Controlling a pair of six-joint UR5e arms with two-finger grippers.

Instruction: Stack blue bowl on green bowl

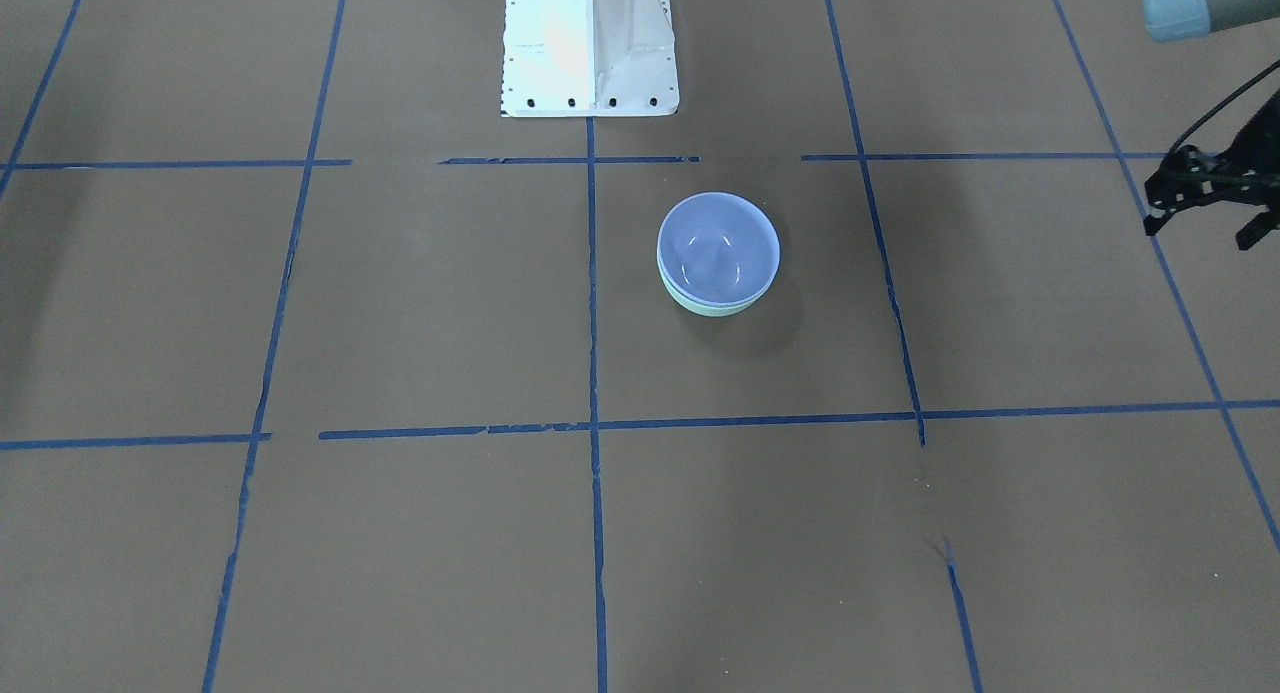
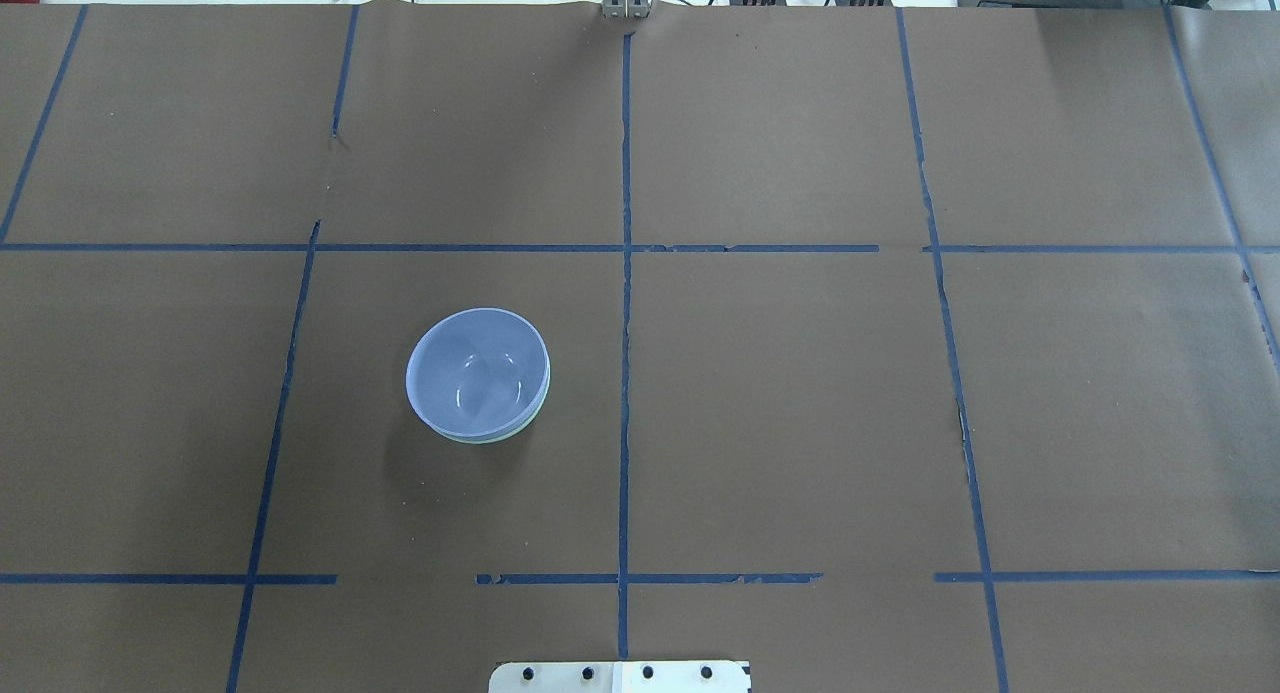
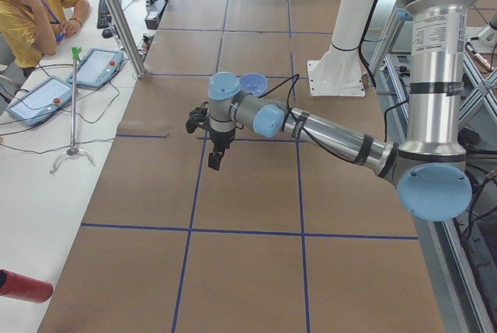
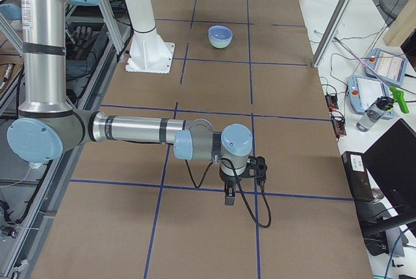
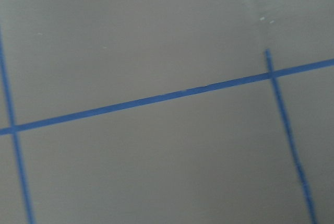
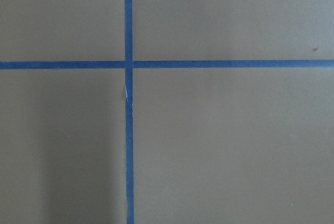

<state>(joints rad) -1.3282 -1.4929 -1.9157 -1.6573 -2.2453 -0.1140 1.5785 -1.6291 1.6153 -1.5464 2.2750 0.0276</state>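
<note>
The blue bowl (image 1: 718, 245) sits nested inside the green bowl (image 1: 716, 310), upright, on the brown table near the robot base; only a thin green rim shows under it. The stack also shows in the overhead view, blue bowl (image 2: 477, 371) in green bowl (image 2: 492, 437). My left gripper (image 1: 1203, 231) hangs open and empty at the table's left end, far from the bowls. My right gripper (image 4: 228, 196) shows only in the exterior right view, far from the bowls at the other end; it is open. Both wrist views show only paper and tape.
The table is brown paper with a blue tape grid (image 2: 624, 373). The white robot base (image 1: 590, 48) stands close behind the bowls. A person (image 3: 31, 7) sits at the side bench with tablets (image 3: 97, 67). A metal post (image 3: 116, 15) stands at the table's edge.
</note>
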